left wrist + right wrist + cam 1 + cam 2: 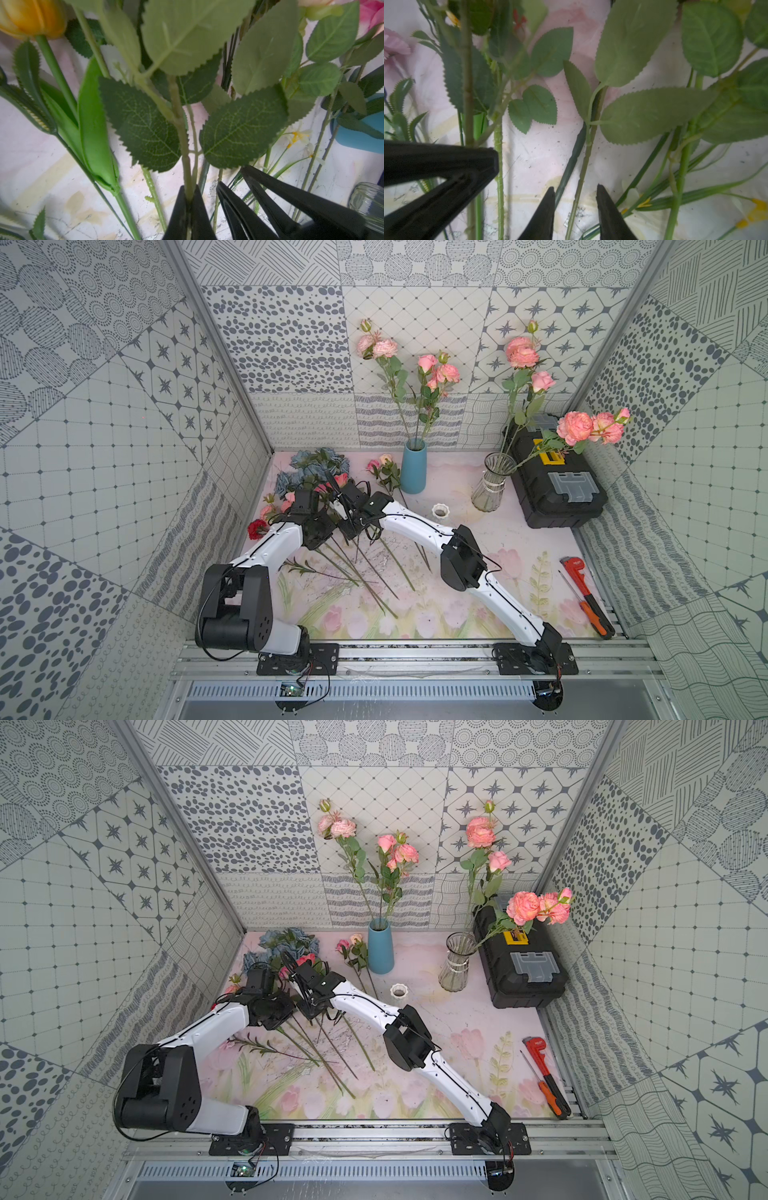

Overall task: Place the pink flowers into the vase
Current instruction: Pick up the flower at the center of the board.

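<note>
Loose pink flowers [340, 480] lie in a pile of stems at the table's back left, where both arms meet. My left gripper [189, 190] is shut on a leafy green rose stem [182, 135]; its bloom is hidden. My right gripper [575, 188] is open right beside it, with another thin stem [581, 172] passing between its fingers untouched. A blue vase [413, 466] at the back centre and a glass vase [490, 485] to its right each hold upright pink flowers [440, 371]. One more pink rose [380, 466] lies left of the blue vase.
Blue-grey flowers [316, 464], a red carnation [257, 529] and an orange tulip [31, 16] are mixed into the pile. A small white vase [440, 511] stands mid-table. A black toolbox [557, 485] sits back right; a red wrench [582, 589] and screwdriver [594, 614] lie along the right edge.
</note>
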Available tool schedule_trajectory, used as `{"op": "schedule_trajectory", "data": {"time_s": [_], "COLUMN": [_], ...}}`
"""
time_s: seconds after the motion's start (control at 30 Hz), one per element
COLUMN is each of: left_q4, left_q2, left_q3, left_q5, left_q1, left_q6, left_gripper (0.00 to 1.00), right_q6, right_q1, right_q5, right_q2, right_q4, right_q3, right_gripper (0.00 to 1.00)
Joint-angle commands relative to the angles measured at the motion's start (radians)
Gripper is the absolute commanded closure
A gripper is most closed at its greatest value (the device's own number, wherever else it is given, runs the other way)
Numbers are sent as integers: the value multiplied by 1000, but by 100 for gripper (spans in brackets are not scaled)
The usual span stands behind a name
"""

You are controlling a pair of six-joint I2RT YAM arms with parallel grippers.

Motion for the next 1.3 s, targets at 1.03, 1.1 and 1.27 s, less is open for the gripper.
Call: {"op": "schedule_trajectory", "data": {"time_s": [1.03,1.1,1.27], "left_q4": [17,18,16], "left_q2": [-14,-17,-18], "left_q3": [-1,0,1], "left_q5": [7,8,10], "left_q1": [7,7,7], "left_q6": [9,10,13], "left_gripper": [96,96,96], "right_q6": [8,9,34], "right_q1": [-16,-15,-15], "right_q5": [-22,-34,-63], "right_q2": [-75,-78,-146], "right_q4": [120,121,201], "right_q3": [-179,-181,-262], "right_gripper": [70,70,70]}}
